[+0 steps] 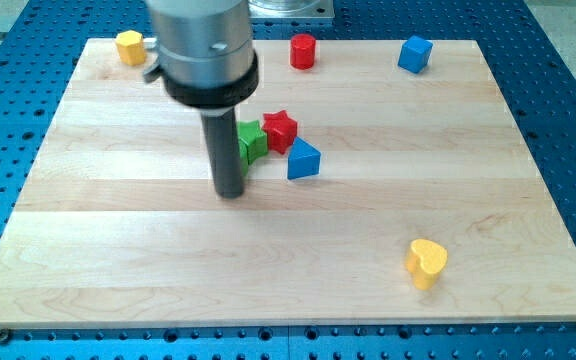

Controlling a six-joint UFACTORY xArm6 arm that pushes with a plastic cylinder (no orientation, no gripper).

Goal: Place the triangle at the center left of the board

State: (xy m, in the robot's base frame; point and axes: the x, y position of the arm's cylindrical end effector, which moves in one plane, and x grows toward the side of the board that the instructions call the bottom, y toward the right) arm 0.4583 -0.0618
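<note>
The blue triangle [303, 160] lies near the middle of the wooden board [118, 250], a little right of centre. A red star [280, 130] touches it at its upper left, and a green block [252, 141] sits left of the star, partly hidden by the rod. My tip [230, 192] rests on the board just left of and below the green block, about 70 px left of the triangle.
A yellow block [130, 46] sits at the top left. A red cylinder-like block [303, 50] is at the top centre, a blue cube [415, 54] at the top right. A yellow heart [426, 263] lies at the lower right.
</note>
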